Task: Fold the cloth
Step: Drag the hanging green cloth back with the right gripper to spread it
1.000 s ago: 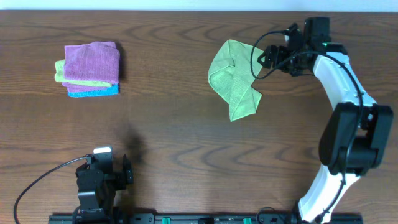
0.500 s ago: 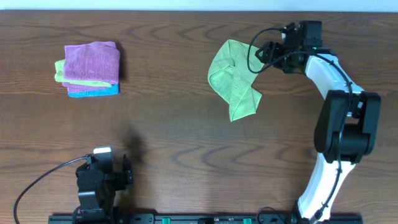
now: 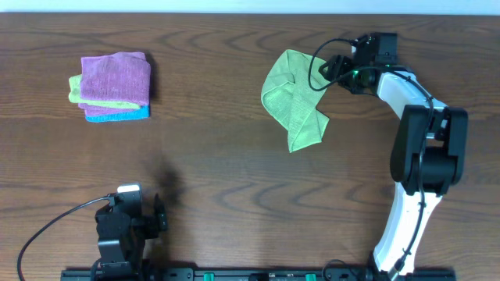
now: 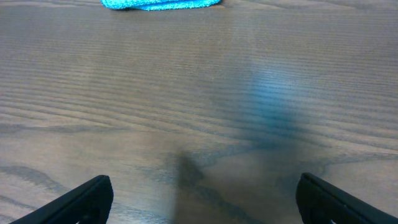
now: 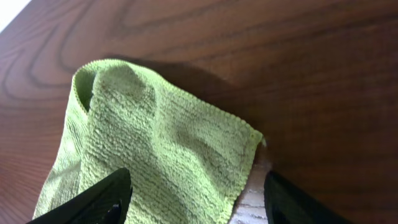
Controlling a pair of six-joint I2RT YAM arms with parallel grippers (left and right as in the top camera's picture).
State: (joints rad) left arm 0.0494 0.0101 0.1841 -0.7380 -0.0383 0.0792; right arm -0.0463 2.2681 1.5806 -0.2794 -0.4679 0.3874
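A light green cloth (image 3: 292, 97) lies crumpled and partly folded over itself on the brown table, right of centre. My right gripper (image 3: 332, 72) is open at its upper right corner, the fingers apart and low over the cloth's edge (image 5: 186, 162); it holds nothing. My left gripper (image 3: 129, 221) rests at the table's front left, open and empty (image 4: 199, 205), far from the cloth.
A stack of folded cloths (image 3: 115, 86), purple on top, then yellow-green and blue, sits at the back left; its blue edge (image 4: 161, 4) shows in the left wrist view. The right arm's cable loops over the green cloth's top right.
The right gripper and wrist have shifted slightly left toward the green cloth's corner. The cloth and the left arm have not moved.
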